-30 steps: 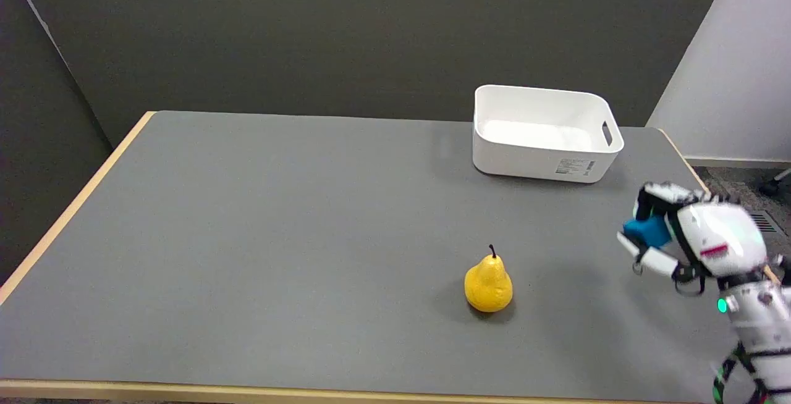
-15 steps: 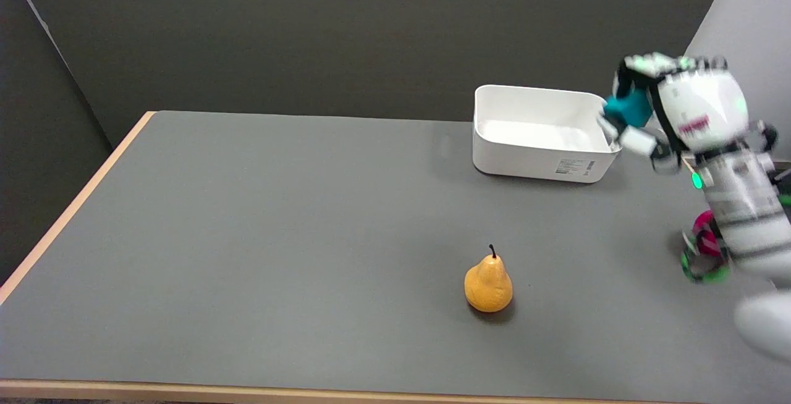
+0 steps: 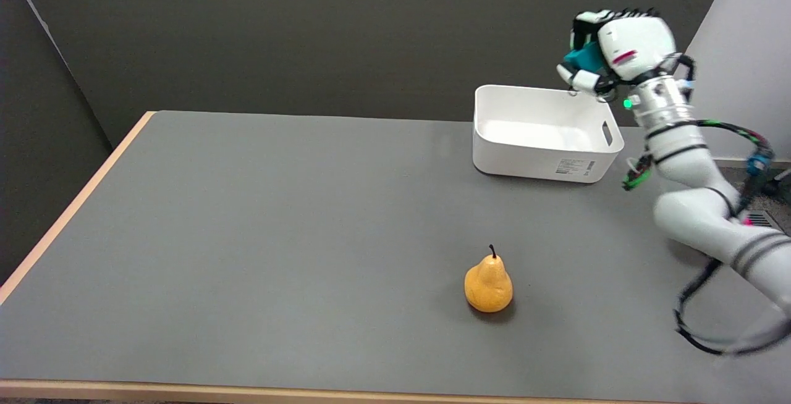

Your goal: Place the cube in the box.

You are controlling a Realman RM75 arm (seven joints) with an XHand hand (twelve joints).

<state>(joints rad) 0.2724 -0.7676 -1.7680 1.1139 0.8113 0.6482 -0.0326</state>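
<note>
My fingers [image 3: 579, 76] are wrapped around the cube [image 3: 583, 57], a small teal-blue block mostly hidden in the right hand [image 3: 609, 49]. Half a second ago I had it level with the box's [image 3: 531, 160] right end; now I have it higher, above the far right corner. My arm rises steeply from the lower right, knuckles up. The pear [image 3: 488, 283] stands upright on the bench [image 3: 278, 237].
</note>
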